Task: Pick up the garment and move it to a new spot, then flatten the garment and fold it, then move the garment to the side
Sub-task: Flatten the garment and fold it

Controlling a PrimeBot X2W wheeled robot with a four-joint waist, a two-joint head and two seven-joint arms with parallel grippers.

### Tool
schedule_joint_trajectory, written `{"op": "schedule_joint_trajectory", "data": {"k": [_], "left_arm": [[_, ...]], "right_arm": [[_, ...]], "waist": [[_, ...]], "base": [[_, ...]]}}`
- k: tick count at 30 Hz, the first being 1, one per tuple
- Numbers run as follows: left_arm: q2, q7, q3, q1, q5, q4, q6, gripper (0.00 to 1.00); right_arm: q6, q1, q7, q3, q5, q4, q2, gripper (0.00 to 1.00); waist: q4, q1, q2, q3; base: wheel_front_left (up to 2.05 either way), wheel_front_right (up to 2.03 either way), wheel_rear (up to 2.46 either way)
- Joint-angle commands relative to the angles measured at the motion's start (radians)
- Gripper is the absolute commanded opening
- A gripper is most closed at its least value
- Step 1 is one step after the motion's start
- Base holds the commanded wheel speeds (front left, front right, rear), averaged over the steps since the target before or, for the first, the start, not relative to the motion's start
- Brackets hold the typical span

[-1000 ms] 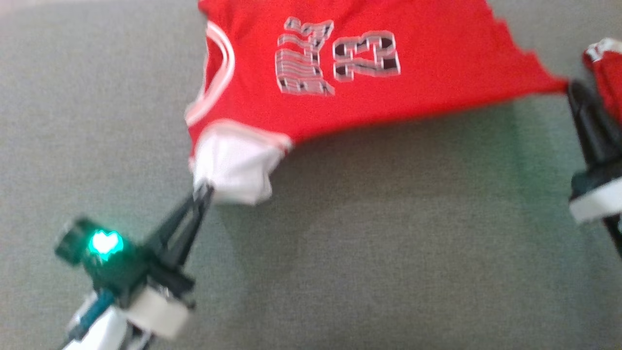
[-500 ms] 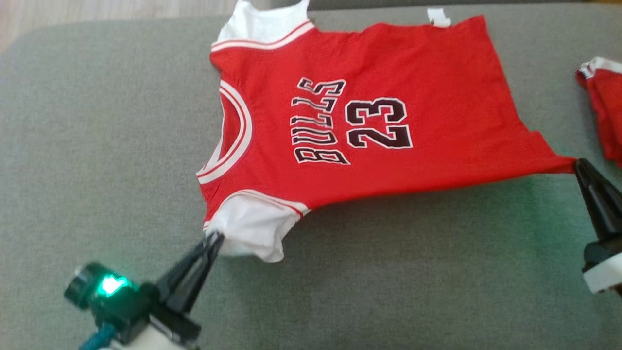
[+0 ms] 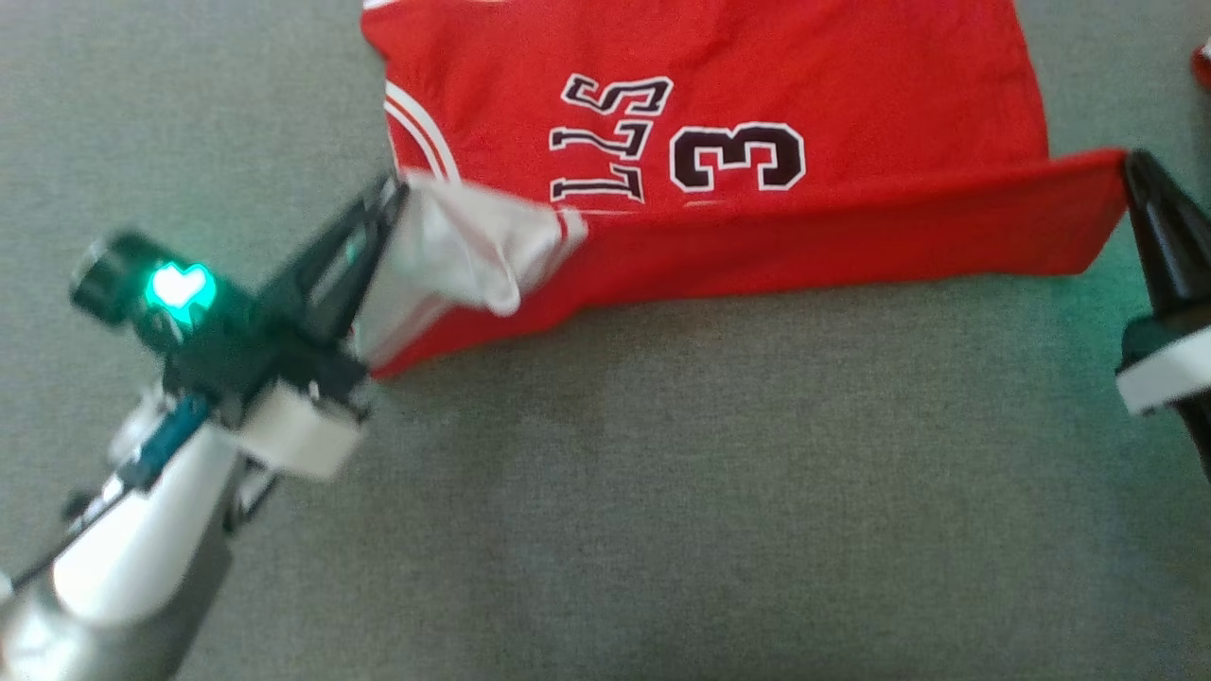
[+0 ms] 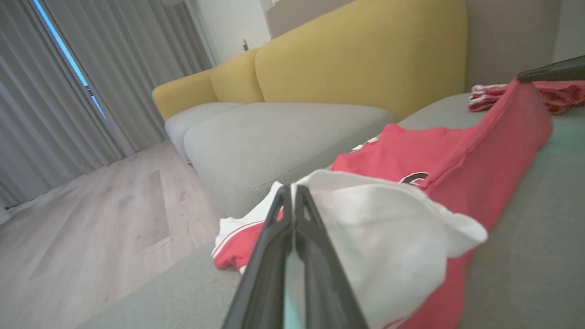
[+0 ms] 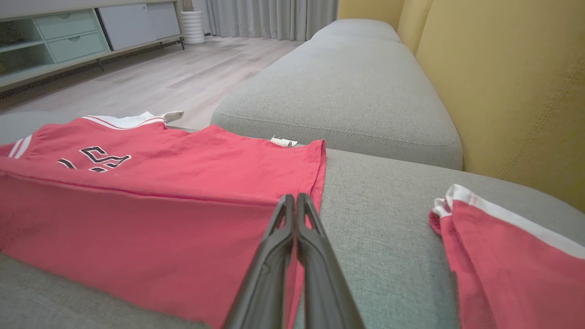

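**On the grey sofa cushion point(image 3: 662, 492), the first fold is under way**

The red jersey point(image 3: 851, 76) lies across the far part of the cushion, print point(image 3: 728, 156) upward. Its near edge stands off the fabric as a long raised band point(image 3: 833, 236), turned back over the body. At one end the left gripper point(image 3: 390, 189) is clenched on the white sleeve point(image 3: 464, 246); at the other the right gripper point(image 3: 1131, 161) is pinched tight on the hem corner point(image 3: 1097, 180).

Half a second ago that edge stretched low between the two grippers and the whole print could be read. Now the band hides part of the lettering and one digit. The camera has shifted as well, but the covering is real. Flattening looks finished and the fold has begun — the edge is not yet laid down.

Both ends probably need carrying further across and lowering together, or the crease will run crooked. A second red garment point(image 5: 502, 256) lies well apart on the right, with the yellow sofa back point(image 4: 356, 55) beyond.
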Motion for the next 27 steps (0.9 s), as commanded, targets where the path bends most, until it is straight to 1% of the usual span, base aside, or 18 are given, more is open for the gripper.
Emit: {"op": "schedule_joint_trajectory", "data": {"k": [1,2,9,12,15,16,17,18,20,22,23,25,26,27], "left_arm": [[0.022,-0.019,0.045,-0.086,0.026,-0.001,-0.002,0.00],[0.022,-0.019,0.045,-0.086,0.026,-0.001,-0.002,0.00],[-0.007,-0.039,0.019,-0.269,0.071,0.144,-0.012,0.00],[-0.023,-0.041,-0.007,-0.321,0.080,0.217,-0.017,0.00],[-0.047,-0.041,-0.011,-0.351,0.077,0.267,-0.018,0.00],[-0.054,-0.041,-0.008,-0.354,0.074,0.278,-0.018,0.16],[-0.062,-0.042,-0.002,-0.353,0.070,0.287,-0.015,0.92],[-0.070,-0.042,0.004,-0.346,0.066,0.292,-0.009,1.00],[-0.083,-0.042,0.021,-0.317,0.053,0.300,0.009,1.00],[-0.107,-0.042,0.052,-0.262,0.015,0.296,0.035,1.00],[-0.125,-0.042,0.075,-0.225,-0.014,0.287,0.053,1.00],[-0.155,-0.042,0.100,-0.136,-0.061,0.269,0.074,1.00],[-0.191,-0.042,0.112,-0.046,-0.106,0.260,0.097,1.00],[-0.210,-0.040,0.116,-0.006,-0.128,0.256,0.109,1.00]], "right_arm": [[-0.001,-0.031,-0.018,0.017,-0.009,-0.001,-0.012,0.00],[-0.001,-0.031,-0.018,0.017,-0.009,-0.001,-0.012,0.00],[-0.001,-0.159,-0.037,0.068,-0.022,0.079,0.010,0.00],[-0.001,-0.207,-0.046,0.096,-0.024,0.116,0.018,0.00],[-0.001,-0.245,-0.058,0.118,-0.022,0.162,0.031,0.00],[-0.001,-0.256,-0.063,0.123,-0.019,0.177,0.037,0.20],[-0.001,-0.265,-0.069,0.124,-0.017,0.192,0.044,0.85],[-0.001,-0.272,-0.076,0.123,-0.016,0.205,0.052,1.00],[-0.001,-0.279,-0.088,0.125,-0.018,0.224,0.065,1.00],[-0.001,-0.273,-0.099,0.113,-0.015,0.235,0.080,1.00],[-0.001,-0.264,-0.103,0.105,-0.012,0.236,0.088,1.00],[-0.001,-0.241,-0.107,0.086,-0.006,0.232,0.102,1.00],[-0.001,-0.211,-0.110,0.067,0.000,0.227,0.112,1.00],[-0.001,-0.197,-0.110,0.058,0.003,0.225,0.115,1.00]], "waist": [[-0.007,-0.0003,0.0000,0.025],[-0.007,-0.0003,0.0000,0.025],[-0.001,-0.0003,0.0000,0.081],[0.001,-0.0003,0.0000,0.101],[0.002,-0.0003,0.0000,0.111],[0.002,-0.0003,0.0000,0.112],[0.001,-0.0003,0.0000,0.112],[0.001,-0.0003,0.0000,0.110],[0.000,-0.0003,0.0000,0.101],[-0.002,-0.0003,0.0000,0.087],[-0.003,-0.0003,0.0000,0.079],[-0.004,-0.0003,0.0000,0.065],[-0.004,-0.0003,0.0000,0.054],[-0.004,-0.0003,0.0000,0.049]], "base": [[0.00,0.00,0.00],[0.00,0.00,0.00],[0.00,0.00,0.00],[0.00,0.00,0.00],[0.00,0.00,0.00],[0.00,0.00,0.00],[0.00,0.00,0.00],[0.00,0.00,0.00],[0.00,0.00,0.00],[0.00,0.00,0.00],[0.00,0.00,0.00],[0.00,0.00,0.00],[0.00,0.00,0.00],[0.00,0.00,0.00]]}}
